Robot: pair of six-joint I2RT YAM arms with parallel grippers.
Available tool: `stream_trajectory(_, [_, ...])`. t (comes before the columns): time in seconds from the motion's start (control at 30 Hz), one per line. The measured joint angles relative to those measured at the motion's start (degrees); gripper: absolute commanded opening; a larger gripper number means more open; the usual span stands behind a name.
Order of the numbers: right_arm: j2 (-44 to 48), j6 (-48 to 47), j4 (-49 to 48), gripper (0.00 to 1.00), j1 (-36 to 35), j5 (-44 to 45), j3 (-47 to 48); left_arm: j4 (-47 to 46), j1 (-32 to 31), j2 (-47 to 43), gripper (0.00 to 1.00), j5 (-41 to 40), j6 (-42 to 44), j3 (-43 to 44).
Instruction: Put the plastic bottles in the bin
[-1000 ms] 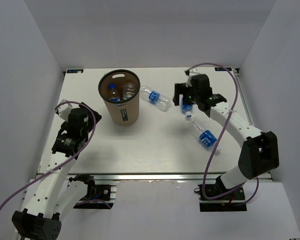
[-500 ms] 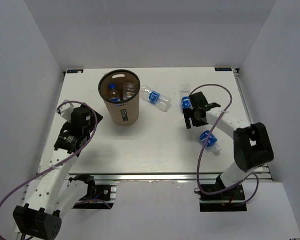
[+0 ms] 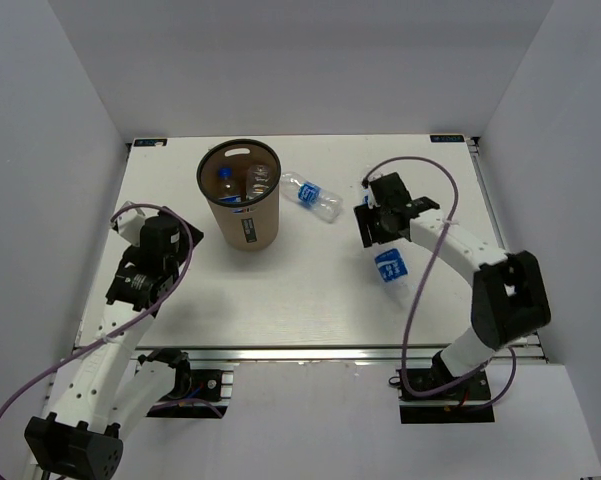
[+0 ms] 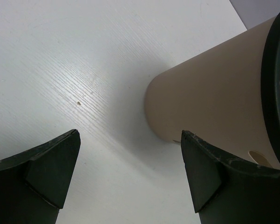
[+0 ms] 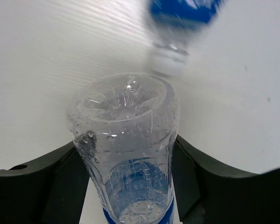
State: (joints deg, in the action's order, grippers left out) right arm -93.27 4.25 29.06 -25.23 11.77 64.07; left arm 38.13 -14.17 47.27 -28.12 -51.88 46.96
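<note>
Pale walls [image 3: 280,60] box in a white table [image 3: 300,300], with both arms bolted at its near edge. Biggest on it is the tan bin [image 3: 265,225], upright at the back left, dark rim up, a small label on its near side. Down inside shows a bottle [image 3: 225,184] with a second bottle [image 3: 261,178] beside it. Their blue shows in the shadow, though how they lie I cannot tell.

The left gripper [image 4: 130,140] hangs over bare table to the left of the bin, jaws spread wide with nothing between them. In its wrist view the bin's wall fills the upper right, apart from the fingers.

The right gripper [image 5: 126,149] sits right of the table's middle, jaws closed on a third bottle [image 5: 126,116]. Dark fingers [image 5: 51,182] press both sides of the clear body. The ribbed base points away from the wrist and the blue label sits down between the fingers.

A fourth bottle [image 3: 312,196] lies on its side just right of the bin, near it but apart. The last bottle [image 3: 390,268] lies on the table just to the far side of the right gripper. In the right wrist view it is only a blur of blue and clear plastic just beyond the held one's base.
</note>
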Motion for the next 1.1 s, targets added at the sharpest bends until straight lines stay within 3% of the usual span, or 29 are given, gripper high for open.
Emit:
stream_trajectory(0.07, [4.68, -0.09, -0.79, 0.44, -1.57, -4.52, 1.6, -0.24, 0.0, -0.39, 0.98, 0.07, -0.09, -0.11])
stream_trajectory(0.13, [9.94, 0.31, -4.72, 0.47, -2.91, -11.69, 4.09, -0.79, 0.0, -0.61, 0.98, 0.33, -0.13, -0.37])
stream_trajectory(0.23, [15.04, 2.54, -15.19, 0.43, -4.13, -21.24, 8.68, -1.27, 0.0, -0.42, 0.98, 1.51, -0.13, -0.66])
stream_trajectory(0.37, [15.32, 6.54, -34.21, 0.41, -5.86, -29.09, 15.74, -1.9, 0.0, 0.24, 0.98, 3.37, -0.13, -0.74])
stream_trajectory(0.53, [4.37, 11.74, -52.0, 0.41, -8.61, -35.78, 30.18, -2.19, 0.0, 0.42, 0.98, 4.81, -0.17, -0.74])
stream_trajectory(0.7, [-13.0, 13.55, -57.31, 0.43, -12.87, -37.94, 50.18, -1.84, 0.0, 0.09, 0.98, 5.73, -0.42, -0.74])
stream_trajectory(0.83, [-20.26, 12.81, -57.9, 0.45, -17.09, -38.05, 53.33, -0.81, 0.0, -1.25, 0.98, 5.88, -0.74, -0.74])
stream_trajectory(1.07, [-21.49, 6.03, -57.46, 0.81, -22.47, -38.51, 41.24, 0.0, 0.0, -3.45, 0.98, 5.46, -0.7, -0.74])
stream_trajectory(1.1, [-21.49, 5.01, -57.42, 0.89, -22.97, -38.29, 39.6, 0.0, 0.0, -3.5, 0.98, 5.46, -0.7, -0.74])
